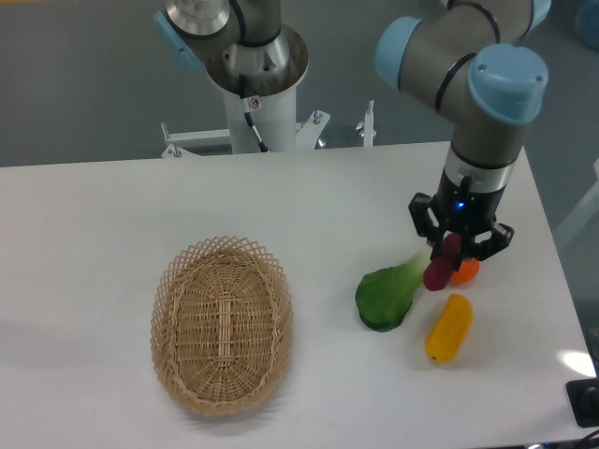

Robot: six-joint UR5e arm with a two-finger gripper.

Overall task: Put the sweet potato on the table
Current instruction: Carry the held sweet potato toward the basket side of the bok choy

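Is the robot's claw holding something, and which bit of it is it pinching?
Yes. The black two-finger gripper pinches the small magenta-purple sweet potato by its upper end; the rest hangs down beside the round orange fruit.

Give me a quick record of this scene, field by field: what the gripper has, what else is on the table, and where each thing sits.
gripper: gripper closed on the sweet potato, over the table
sweet potato: magenta, tilted; contact of its lower end with the table cannot be told
orange fruit: orange fruit just right of the sweet potato, partly hidden
green vegetable: green vegetable lying left of the sweet potato
yellow vegetable: yellow vegetable lying below the gripper
basket: wicker basket on the left, nothing in it
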